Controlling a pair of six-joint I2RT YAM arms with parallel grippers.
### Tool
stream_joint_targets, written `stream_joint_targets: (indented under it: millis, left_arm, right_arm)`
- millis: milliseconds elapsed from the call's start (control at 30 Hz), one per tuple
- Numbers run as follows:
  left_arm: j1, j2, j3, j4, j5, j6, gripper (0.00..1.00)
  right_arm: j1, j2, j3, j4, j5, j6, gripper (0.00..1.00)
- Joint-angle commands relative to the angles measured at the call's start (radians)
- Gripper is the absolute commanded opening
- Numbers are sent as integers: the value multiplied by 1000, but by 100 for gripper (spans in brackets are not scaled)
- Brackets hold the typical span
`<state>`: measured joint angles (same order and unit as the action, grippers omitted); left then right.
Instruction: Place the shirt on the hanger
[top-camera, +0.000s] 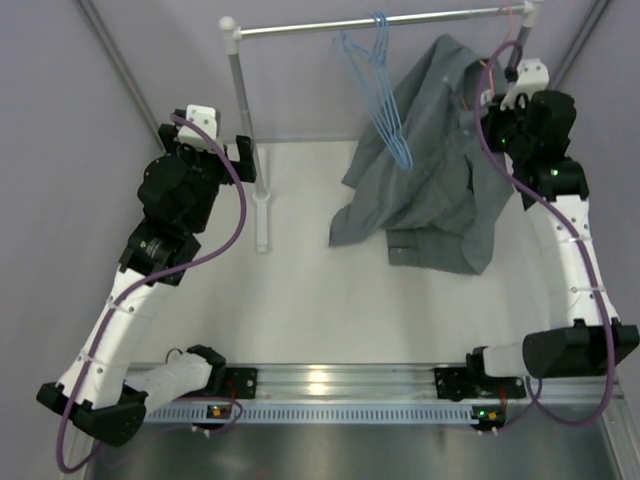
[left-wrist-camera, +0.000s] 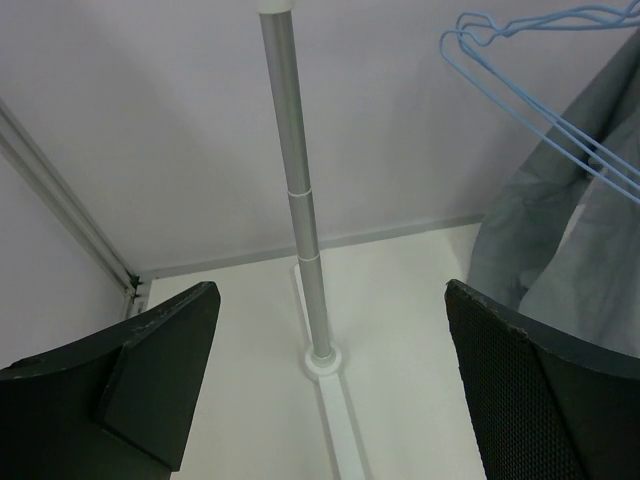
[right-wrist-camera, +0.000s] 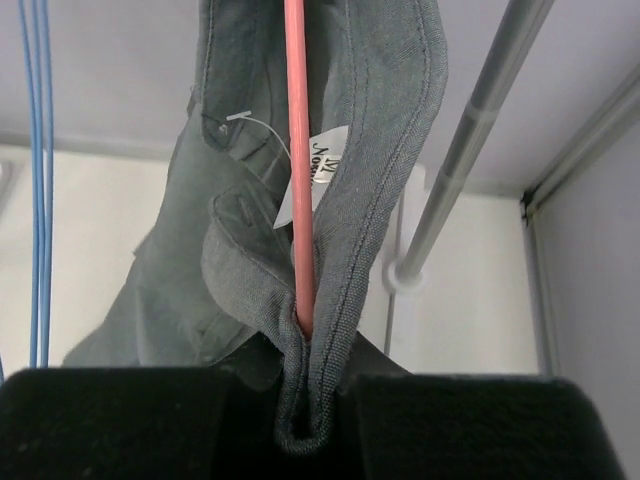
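Up high at the right end of the rail (top-camera: 380, 20): right gripper (right-wrist-camera: 310, 400) clamped tight on the collar fold of the grey shirt (right-wrist-camera: 380, 150), with the pink hanger (right-wrist-camera: 298, 150) running down into that same fold. Draped from there toward the white table (top-camera: 300, 320), just beside the blue hangers (top-camera: 385, 110). Over on the left: left gripper (left-wrist-camera: 330, 300) spread wide, holding nothing, facing the rack's upright pole (left-wrist-camera: 300, 200).

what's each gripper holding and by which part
Right gripper pinches the shirt by a folded collar edge wrapped around the hanger wire; left gripper is open, holding nothing.
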<state>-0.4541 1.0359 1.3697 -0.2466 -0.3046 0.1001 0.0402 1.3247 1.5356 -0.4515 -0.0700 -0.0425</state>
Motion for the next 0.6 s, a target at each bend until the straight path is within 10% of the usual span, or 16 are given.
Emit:
stream_joint_targets:
  millis: [0,300,567]
  left_arm:
    - [0,-31,-14,46,-7,6,98]
    - [2,-33,-26,46,-4,13,98]
    - [0,-39,-31,47,-1,15,98]
  right_arm:
    - [-13,92,255,-15,-5,-25,0]
    - [-8,394,775,-309,12,0,0]
    - [-6,462,762,-346,42,15,0]
